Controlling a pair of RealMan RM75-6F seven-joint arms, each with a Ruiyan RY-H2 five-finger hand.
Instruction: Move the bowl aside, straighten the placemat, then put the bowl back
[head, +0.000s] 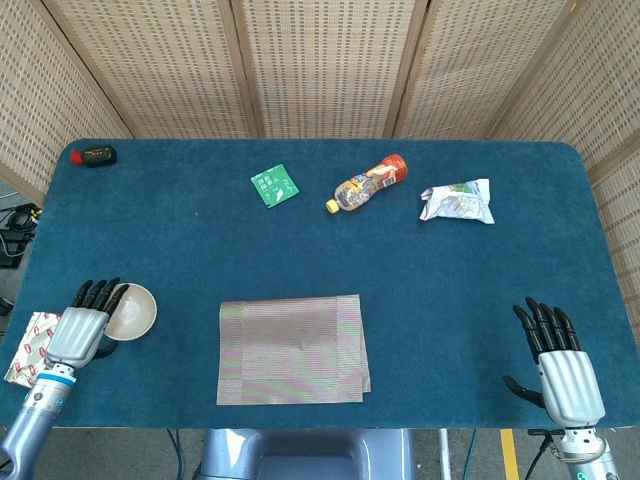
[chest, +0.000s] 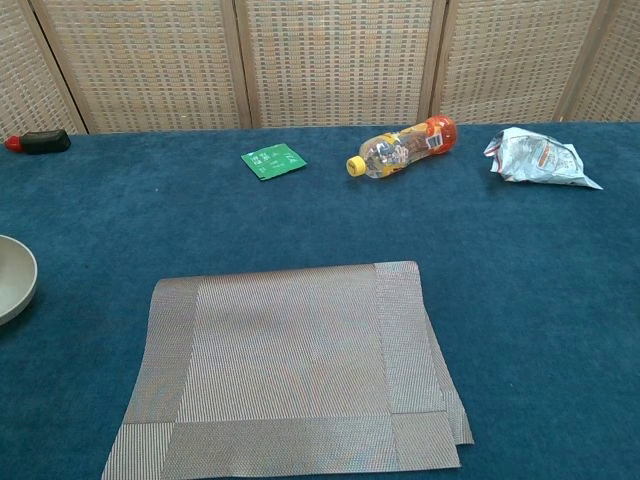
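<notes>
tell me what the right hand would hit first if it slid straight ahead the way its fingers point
Nothing nearby: the right hand points up the bare blue table. The crumpled snack bag lies left of that line, though depth is hard to judge.

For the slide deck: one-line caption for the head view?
Left hand holds bowl aside; placemat still folded at right edge.

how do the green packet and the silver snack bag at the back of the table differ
The green packet is flat, square and solid green; the silver snack bag is crumpled, puffier and printed in several colours. The green packet lies left of the bottle, the silver snack bag right of it. The green packet looks smaller than the silver snack bag. Both lie untouched on the blue table, far from either hand.
</notes>
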